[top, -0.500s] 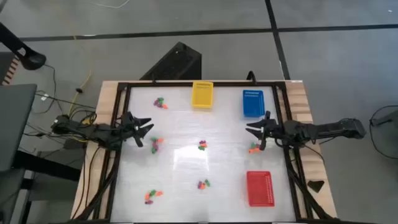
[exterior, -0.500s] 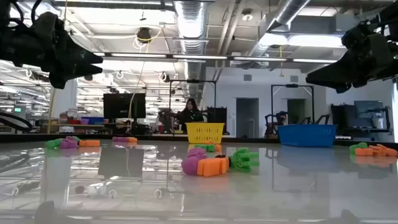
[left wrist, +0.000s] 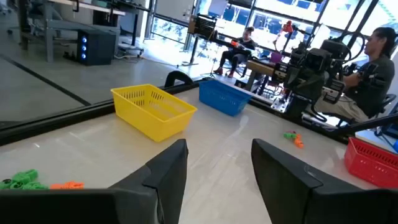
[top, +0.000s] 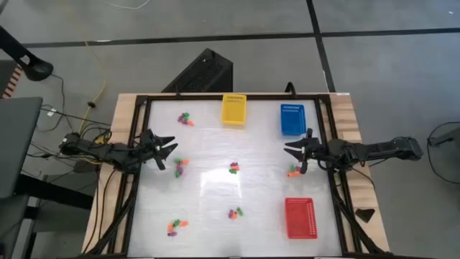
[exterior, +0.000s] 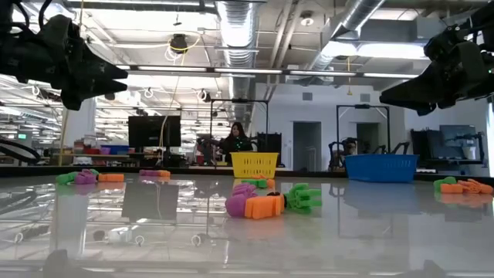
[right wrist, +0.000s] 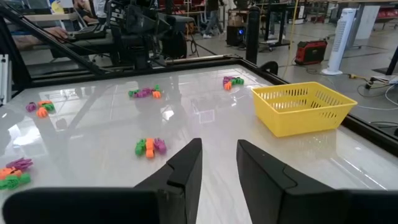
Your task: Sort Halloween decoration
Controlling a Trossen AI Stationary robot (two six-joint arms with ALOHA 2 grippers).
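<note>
Glossy white table (top: pixel 215 191) holds scattered trinkets (top: pixel 234 169); left hand (top: pixel 171 150) and right hand (top: pixel 290 153) hover released.

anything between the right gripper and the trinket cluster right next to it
Nothing visible. The right gripper hangs open above the table, and the small cluster of trinkets lies just beside it on bare tabletop, with the blue basket off to the far side.

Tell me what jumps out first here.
Three bright baskets ring the table: yellow and blue at the far edge, red near the right corner. Small clusters of orange, green and purple trinkets dot the white top. Both tools, left and right, hang open and empty above the table's sides.
</note>
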